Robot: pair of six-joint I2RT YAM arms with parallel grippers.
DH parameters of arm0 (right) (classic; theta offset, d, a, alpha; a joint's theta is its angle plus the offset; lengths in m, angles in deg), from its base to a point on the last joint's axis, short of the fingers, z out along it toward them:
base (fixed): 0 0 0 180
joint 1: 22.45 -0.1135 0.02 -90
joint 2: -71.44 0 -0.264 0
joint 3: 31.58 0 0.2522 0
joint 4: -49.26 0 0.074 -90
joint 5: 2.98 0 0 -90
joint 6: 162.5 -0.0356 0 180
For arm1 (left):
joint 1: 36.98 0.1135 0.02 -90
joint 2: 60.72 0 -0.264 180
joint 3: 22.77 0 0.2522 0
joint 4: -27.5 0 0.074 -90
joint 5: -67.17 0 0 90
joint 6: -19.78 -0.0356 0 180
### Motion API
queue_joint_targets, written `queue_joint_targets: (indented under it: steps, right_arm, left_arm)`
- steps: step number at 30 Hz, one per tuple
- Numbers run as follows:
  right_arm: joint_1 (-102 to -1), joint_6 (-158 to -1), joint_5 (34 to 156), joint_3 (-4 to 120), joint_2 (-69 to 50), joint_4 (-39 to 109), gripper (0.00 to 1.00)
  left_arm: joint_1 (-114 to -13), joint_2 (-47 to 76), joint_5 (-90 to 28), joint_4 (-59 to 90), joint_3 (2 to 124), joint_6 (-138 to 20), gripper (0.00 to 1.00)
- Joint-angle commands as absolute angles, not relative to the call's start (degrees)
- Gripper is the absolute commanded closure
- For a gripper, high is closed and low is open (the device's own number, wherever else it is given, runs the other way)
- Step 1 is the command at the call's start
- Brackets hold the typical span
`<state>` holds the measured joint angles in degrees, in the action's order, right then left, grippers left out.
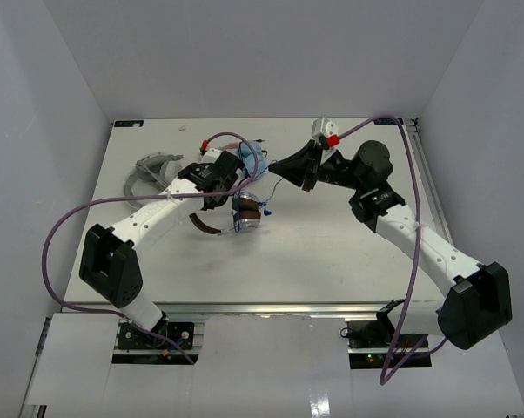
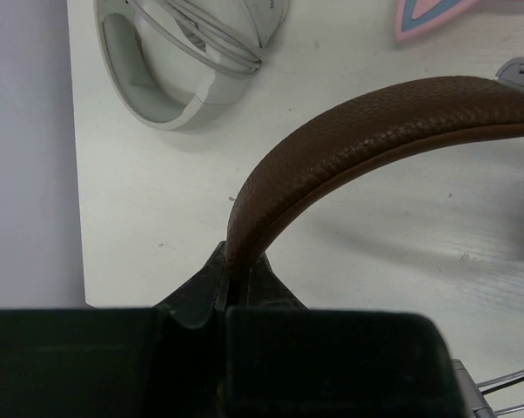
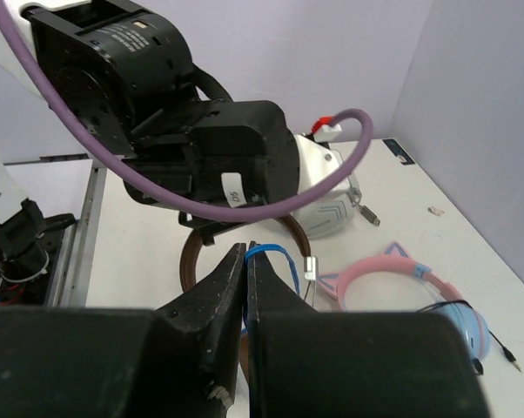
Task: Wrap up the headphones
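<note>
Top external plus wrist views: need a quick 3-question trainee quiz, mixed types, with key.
1. True or false: the left gripper is shut on the brown headband.
2. What is the right gripper pinching? A) a pink ear cup B) the thin blue cable C) nothing, its fingers are wide open
3. How many headphone pairs show in the top external view?

Key: 1 true. 2 B. 3 three: the brown pair, the pink cat-ear pair and the grey-white pair.
</note>
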<state>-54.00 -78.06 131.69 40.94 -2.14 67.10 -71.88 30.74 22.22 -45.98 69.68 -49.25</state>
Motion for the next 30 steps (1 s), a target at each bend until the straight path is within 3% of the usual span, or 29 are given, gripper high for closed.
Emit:
queue_joint_targets:
  steps: [1,9,15,21,30]
  right_arm:
    - [-53.0,-76.6,136.1,43.2,-2.2,63.1,0.92]
    - [-53.0,-70.1,127.7,39.7,3.1,62.7,0.92]
    - [-52.9,-70.9,130.7,42.2,4.5,57.5,0.92]
    - [-52.9,-69.3,125.3,37.8,6.0,64.6,0.92]
    - [-52.9,-70.7,120.8,37.3,-2.5,75.6,0.92]
  left_arm:
    - [-71.7,29.7,29.1,-45.9,72.1,-47.1,1.0]
    - [-72.0,29.6,27.5,-45.0,71.1,-48.0,1.0]
    - [-72.0,31.5,32.5,-48.1,73.1,-44.5,1.0]
    - [-72.2,29.9,25.1,-45.5,72.2,-47.8,1.0]
    - [-73.5,25.2,15.3,-40.1,69.4,-54.0,1.0]
